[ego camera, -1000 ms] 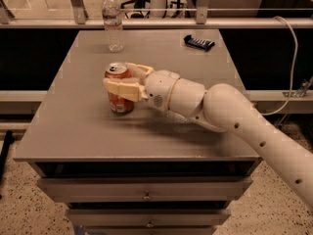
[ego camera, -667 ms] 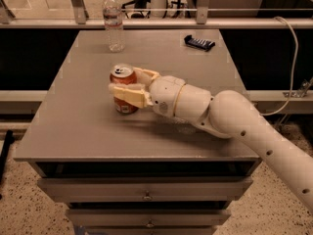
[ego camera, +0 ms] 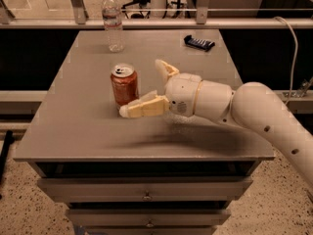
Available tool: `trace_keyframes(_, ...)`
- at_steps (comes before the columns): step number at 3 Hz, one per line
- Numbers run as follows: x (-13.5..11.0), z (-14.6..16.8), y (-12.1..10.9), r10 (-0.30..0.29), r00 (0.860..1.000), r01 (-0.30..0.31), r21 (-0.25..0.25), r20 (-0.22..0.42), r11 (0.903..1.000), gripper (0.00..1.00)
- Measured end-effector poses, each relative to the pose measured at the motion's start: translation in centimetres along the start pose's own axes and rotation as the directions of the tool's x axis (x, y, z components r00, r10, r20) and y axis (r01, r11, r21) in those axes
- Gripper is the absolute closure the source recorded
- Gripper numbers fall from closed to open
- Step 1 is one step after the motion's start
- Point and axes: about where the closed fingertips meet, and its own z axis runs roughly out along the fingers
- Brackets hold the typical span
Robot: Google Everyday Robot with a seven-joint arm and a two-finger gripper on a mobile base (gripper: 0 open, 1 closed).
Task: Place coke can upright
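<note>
The coke can (ego camera: 123, 85) stands upright on the grey table (ego camera: 73, 131), left of centre, silver top with pull tab facing up. My gripper (ego camera: 143, 88) is just to the right of the can, with its cream fingers spread wide. The near finger (ego camera: 143, 107) reaches forward in front of the can's base; the far finger (ego camera: 166, 68) points up behind and to the right. Neither finger grips the can. The white arm (ego camera: 254, 111) comes in from the right.
A clear plastic water bottle (ego camera: 112, 21) stands at the table's back left. A small dark flat object (ego camera: 199, 42) lies at the back right. Drawers (ego camera: 146, 192) sit below the table's front edge. A cable (ego camera: 292, 48) hangs at the right.
My gripper was around the can; it has now opened wider and drawn back to the right. The can stays standing upright on the table.
</note>
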Motion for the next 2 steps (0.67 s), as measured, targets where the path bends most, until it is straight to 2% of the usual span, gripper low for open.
trace_keyframes(1,-1.1,-4.9,-2.5,-0.008,0.999,0.012,0.064,-0.052,0.9979,0.00)
trace_keyframes(2,-3.2,-11.4,-5.9,0.015,0.999,-0.008,0.217,-0.033,0.9762,0.00)
